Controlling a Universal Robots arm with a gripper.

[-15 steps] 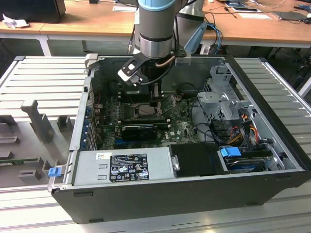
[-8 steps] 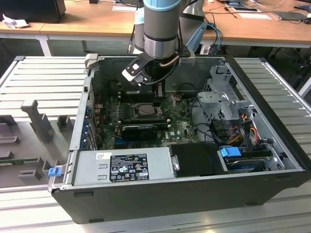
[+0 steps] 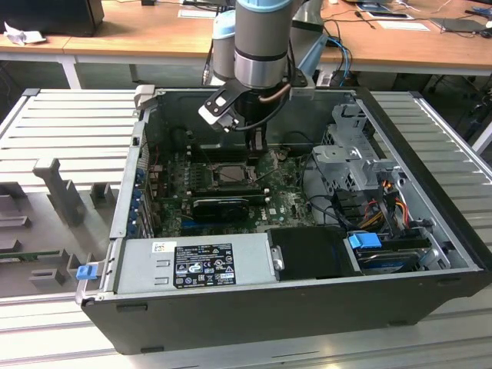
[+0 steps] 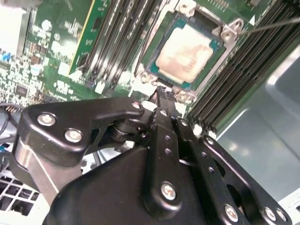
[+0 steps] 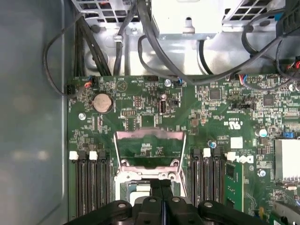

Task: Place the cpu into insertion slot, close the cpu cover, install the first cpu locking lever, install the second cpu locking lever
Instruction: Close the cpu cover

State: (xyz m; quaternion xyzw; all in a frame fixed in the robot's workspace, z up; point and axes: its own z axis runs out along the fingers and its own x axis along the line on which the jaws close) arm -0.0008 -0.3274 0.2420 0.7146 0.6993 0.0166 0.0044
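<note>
Down inside the open pc case (image 3: 323,311), about mid-board on the motherboard (image 3: 286,204), the cpu (image 4: 185,51) is already sitting in the insertion slot (image 4: 228,32). In the second wrist view the chip is a small flat square with a dull silver-beige metal face that looks kinda smudgy. A thin green border runs round it, and it lies flat and square to the socket's silvery rim.

The cpu cover (image 5: 150,136) is not down yet. In the first wrist view it's tipped up off the socket, a thin silvery frame, and you can see green board straight through its big window. Its lower edge sits right by the fingertips.

The gripper (image 4: 161,93) hangs just over the socket's edge, on the side nearest the cover's lower edge. Its black fingers (image 5: 157,190) are pressed flat together with only a seam between them, and I can't see anything pinched in there. In the exterior view the arm comes straight down into the case from the far wall side.

Black ram slots (image 5: 89,183) run along both sides of the socket. A thin silver rod (image 4: 272,26) sticks out past one socket corner over the ram slots, and it's well clear of the fingers
</note>
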